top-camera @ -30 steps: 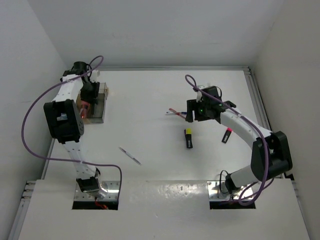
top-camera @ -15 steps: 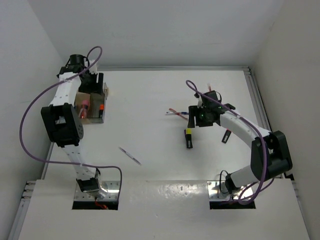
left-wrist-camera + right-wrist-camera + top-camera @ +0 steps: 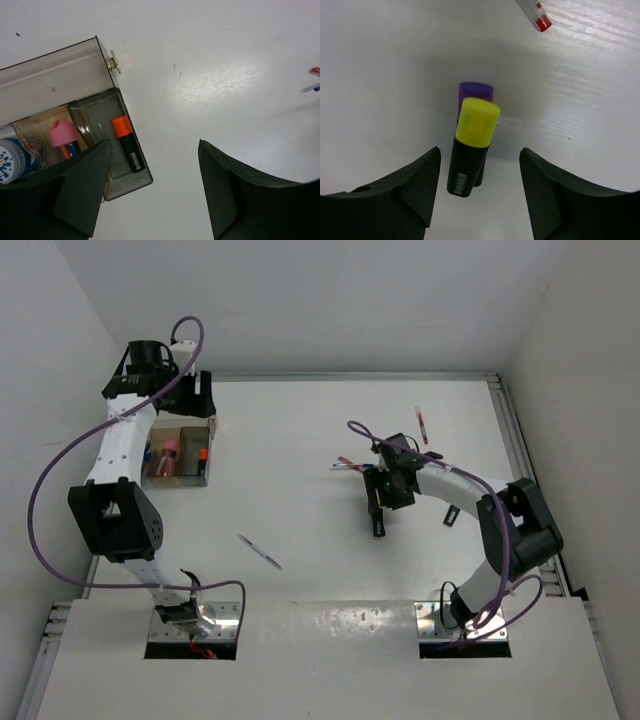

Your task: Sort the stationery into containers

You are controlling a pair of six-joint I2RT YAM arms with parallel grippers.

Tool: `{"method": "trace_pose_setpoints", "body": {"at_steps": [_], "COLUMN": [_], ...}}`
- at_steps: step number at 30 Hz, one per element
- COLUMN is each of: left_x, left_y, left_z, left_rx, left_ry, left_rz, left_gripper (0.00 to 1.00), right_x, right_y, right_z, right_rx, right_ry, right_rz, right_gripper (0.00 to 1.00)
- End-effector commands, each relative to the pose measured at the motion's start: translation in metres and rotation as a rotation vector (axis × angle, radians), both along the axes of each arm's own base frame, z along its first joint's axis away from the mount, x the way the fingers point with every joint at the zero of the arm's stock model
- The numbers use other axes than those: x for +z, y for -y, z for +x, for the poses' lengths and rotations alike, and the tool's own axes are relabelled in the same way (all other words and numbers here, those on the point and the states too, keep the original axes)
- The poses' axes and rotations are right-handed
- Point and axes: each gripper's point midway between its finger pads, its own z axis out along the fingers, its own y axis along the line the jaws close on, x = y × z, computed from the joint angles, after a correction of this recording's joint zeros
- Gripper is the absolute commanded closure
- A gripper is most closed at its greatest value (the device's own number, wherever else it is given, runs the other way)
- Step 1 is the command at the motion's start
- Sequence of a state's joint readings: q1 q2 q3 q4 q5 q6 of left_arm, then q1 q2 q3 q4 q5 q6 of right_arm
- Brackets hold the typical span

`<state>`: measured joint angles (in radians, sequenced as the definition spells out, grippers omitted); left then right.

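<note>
My right end effector [image 3: 479, 150] is spread wide with nothing gripped. Its fingers [image 3: 415, 185] stand either side of a yellow-capped highlighter [image 3: 471, 150], with bare table [image 3: 380, 75] showing in the gap on each side. A purple cap [image 3: 476, 90] pokes out just past the yellow one and touches it. A second dark body shows along the highlighter's lower edge, and I can't tell whether that marker lies under it or beside it. A red-tipped pen [image 3: 538, 17] lies beyond, near the corner of the wrist view.

From overhead I see two thin pens [image 3: 350, 464] just left of that wrist and a red pen [image 3: 421, 425] farther back toward the far wall. A pink-capped highlighter [image 3: 452, 512] is partly hidden by the right forearm. A silver pen [image 3: 260, 551] lies alone, nearer the bases and between the arms.

My left end effector [image 3: 154, 142] is also wide open and empty, above the table at a corner of the organiser box [image 3: 127, 187]. In the wrist view its left finger overlaps the box. An orange-capped highlighter [image 3: 126, 142] lies flat in the smoky compartment nearest the open table. A pink bottle [image 3: 62, 134] is in the next compartment over, and a blue-speckled jar [image 3: 10, 160] sits at the view's edge. A small knob [image 3: 114, 62] sticks out from the tan panel.
</note>
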<state>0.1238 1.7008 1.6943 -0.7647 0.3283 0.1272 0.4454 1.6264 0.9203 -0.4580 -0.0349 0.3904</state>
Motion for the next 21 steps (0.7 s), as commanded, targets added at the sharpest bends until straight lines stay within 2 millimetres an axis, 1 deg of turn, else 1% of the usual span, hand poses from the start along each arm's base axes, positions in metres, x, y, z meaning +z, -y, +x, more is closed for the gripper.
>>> {"method": "trace_pose_setpoints", "body": {"at_steps": [1, 2, 3, 5, 8, 9, 10, 12, 13, 16, 17, 18, 19, 20, 21], "left_x": [0.039, 0.041, 0.042, 0.041, 0.034, 0.033, 0.032, 0.033, 0.034, 0.042, 0.032, 0.044, 0.041, 0.052, 0.053], "left_y": [0.011, 0.013, 0.016, 0.018, 0.019, 0.02, 0.022, 0.024, 0.027, 0.043, 0.055, 0.062, 0.076, 0.086, 0.093], "left_z": [-0.004, -0.005, -0.007, -0.009, -0.013, -0.013, -0.014, -0.014, -0.015, -0.02, -0.029, -0.03, -0.046, -0.046, -0.051], "left_rx": [-0.054, -0.06, -0.072, -0.081, -0.087, -0.088, -0.093, -0.104, -0.115, -0.188, -0.231, -0.252, -0.306, -0.313, -0.333], "left_ry": [0.136, 0.144, 0.15, 0.153, 0.137, 0.134, 0.134, 0.137, 0.142, 0.183, 0.165, 0.22, 0.221, 0.262, 0.27], "left_rz": [-0.019, -0.022, -0.031, -0.036, -0.046, -0.049, -0.054, -0.066, -0.074, -0.138, -0.193, -0.227, -0.289, -0.346, -0.38], "left_gripper": [0.24, 0.24, 0.24, 0.23, 0.24, 0.24, 0.23, 0.23, 0.23, 0.24, 0.24, 0.23, 0.24, 0.24, 0.22], "right_x": [-0.011, -0.014, -0.016, -0.018, -0.017, -0.016, -0.016, -0.01, -0.005, 0.02, 0.028, 0.046, 0.063, 0.079, 0.091], "right_y": [0.002, 0.001, 0.0, -0.001, -0.005, -0.005, -0.005, -0.006, -0.007, -0.014, -0.013, -0.02, -0.024, -0.029, -0.033], "right_z": [-0.002, -0.003, -0.004, -0.002, -0.003, -0.003, -0.004, -0.001, -0.001, 0.008, 0.012, 0.016, 0.02, 0.028, 0.031], "right_rx": [-0.008, -0.003, 0.003, 0.01, 0.025, 0.029, 0.031, 0.041, 0.044, 0.086, 0.091, 0.114, 0.128, 0.135, 0.146], "right_ry": [-0.006, -0.01, -0.018, -0.011, -0.013, -0.013, -0.016, -0.004, -0.002, 0.064, 0.087, 0.121, 0.144, 0.176, 0.196], "right_rz": [-0.031, -0.034, -0.031, -0.026, -0.011, -0.01, -0.011, -0.003, 0.003, 0.067, 0.081, 0.134, 0.195, 0.235, 0.277], "right_gripper": [0.37, 0.4, 0.46, 0.5, 0.59, 0.65, 0.69, 0.74, 0.79, 0.9, 0.93, 0.95, 0.97, 0.98, 1.0]}}
